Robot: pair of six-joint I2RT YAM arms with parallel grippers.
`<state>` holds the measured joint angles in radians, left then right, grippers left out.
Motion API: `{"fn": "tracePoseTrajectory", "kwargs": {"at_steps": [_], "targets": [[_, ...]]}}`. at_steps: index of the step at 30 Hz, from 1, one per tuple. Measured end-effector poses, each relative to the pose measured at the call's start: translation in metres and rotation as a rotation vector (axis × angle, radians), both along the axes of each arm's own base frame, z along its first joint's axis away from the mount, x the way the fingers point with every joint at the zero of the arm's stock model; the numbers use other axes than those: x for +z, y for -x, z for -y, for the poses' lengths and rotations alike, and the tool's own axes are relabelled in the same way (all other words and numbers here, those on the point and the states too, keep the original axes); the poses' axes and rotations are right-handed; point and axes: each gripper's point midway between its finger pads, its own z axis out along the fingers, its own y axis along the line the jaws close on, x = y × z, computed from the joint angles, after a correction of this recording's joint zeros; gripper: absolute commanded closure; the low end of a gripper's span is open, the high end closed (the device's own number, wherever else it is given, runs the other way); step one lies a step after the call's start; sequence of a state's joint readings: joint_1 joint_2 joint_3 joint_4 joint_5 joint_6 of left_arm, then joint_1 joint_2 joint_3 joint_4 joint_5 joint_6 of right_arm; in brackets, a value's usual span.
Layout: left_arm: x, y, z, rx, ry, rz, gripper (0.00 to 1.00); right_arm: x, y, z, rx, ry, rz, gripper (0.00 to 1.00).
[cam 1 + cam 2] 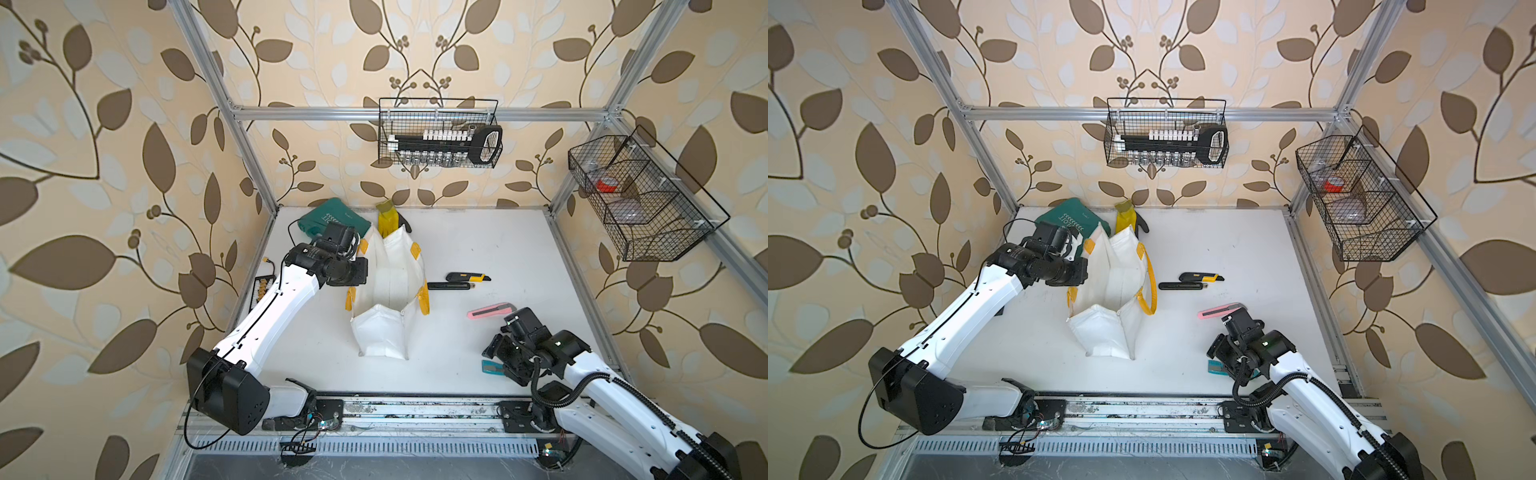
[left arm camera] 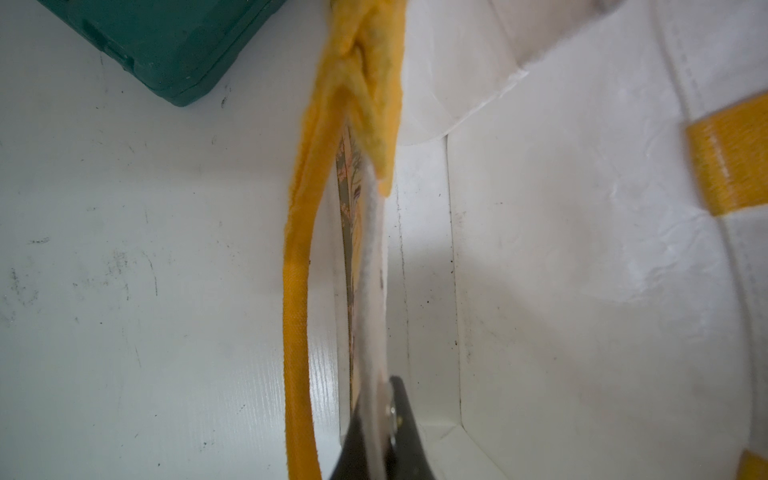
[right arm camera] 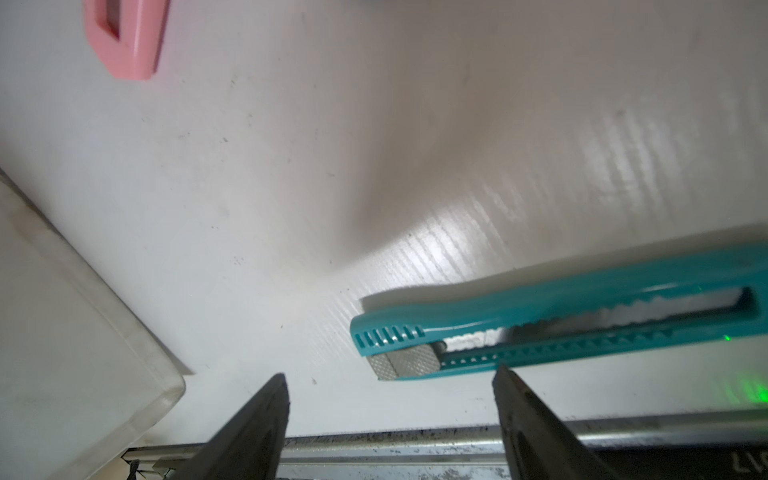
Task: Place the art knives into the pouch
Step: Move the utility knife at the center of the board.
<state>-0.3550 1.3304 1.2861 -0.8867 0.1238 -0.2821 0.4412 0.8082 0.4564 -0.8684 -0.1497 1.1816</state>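
The teal plastic art knife (image 3: 561, 324) lay flat at the near edge of the white table (image 1: 478, 249). The right hand (image 3: 390, 374) hung just over its butt end, fingers spread wide and holding nothing! Well apart to the left stood the white gusseted fabric pouch (image 1: 390, 266), mouth open, with the left hand (image 2: 376, 415) clamped on its rim beside a yellow loop handle (image 2: 297, 311). A pink plastic knife (image 1: 488, 311) lay near the right hand.
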Motion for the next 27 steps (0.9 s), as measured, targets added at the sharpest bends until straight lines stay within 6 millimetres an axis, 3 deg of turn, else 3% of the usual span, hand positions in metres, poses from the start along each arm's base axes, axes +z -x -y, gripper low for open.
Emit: {"fn": "tracePoseTrajectory", "kwargs": {"at_steps": [10, 27], "targets": [[0.0, 0.0, 0.0, -0.003, -0.002, 0.001, 1.0, 0.006, -0.001, 0.006, -0.067, 0.0, 0.029, 0.21], [-0.002, 0.0, 0.0, -0.011, -0.007, 0.001, 1.0, -0.014, -0.01, 0.023, -0.135, 0.1, -0.01, 0.24]]}}
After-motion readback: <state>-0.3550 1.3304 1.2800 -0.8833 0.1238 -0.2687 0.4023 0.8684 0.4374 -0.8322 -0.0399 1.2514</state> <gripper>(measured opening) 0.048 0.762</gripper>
